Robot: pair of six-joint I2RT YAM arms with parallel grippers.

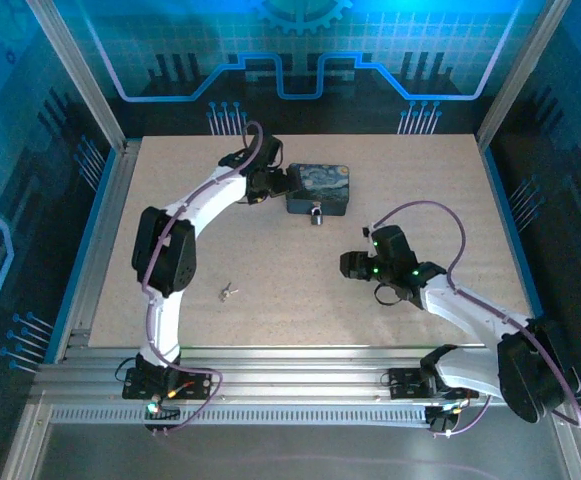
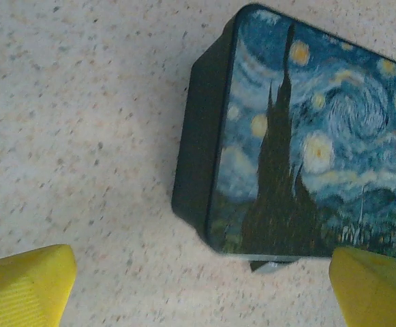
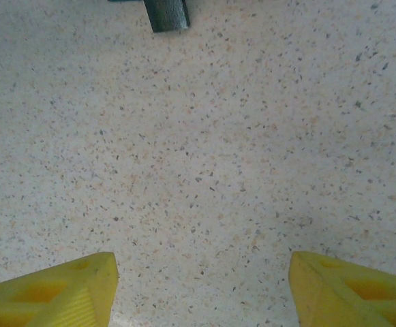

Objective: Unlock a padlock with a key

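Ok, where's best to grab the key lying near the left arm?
I'd come straight down from above: the key lies flat on the table, so only its thin edges offer purchase. Pinch across its narrow width; which end is the head I cannot tell.

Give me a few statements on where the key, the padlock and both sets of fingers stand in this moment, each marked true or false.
1. The key lies loose on the table, apart from both arms. True.
2. The left fingers are shut on the tin. False: they stand wide open beside its end and hold nothing.
3. The padlock sits at the tin's near side. True.
4. The right fingers hold the key. False: they are open over bare table, and the padlock is ahead of them.
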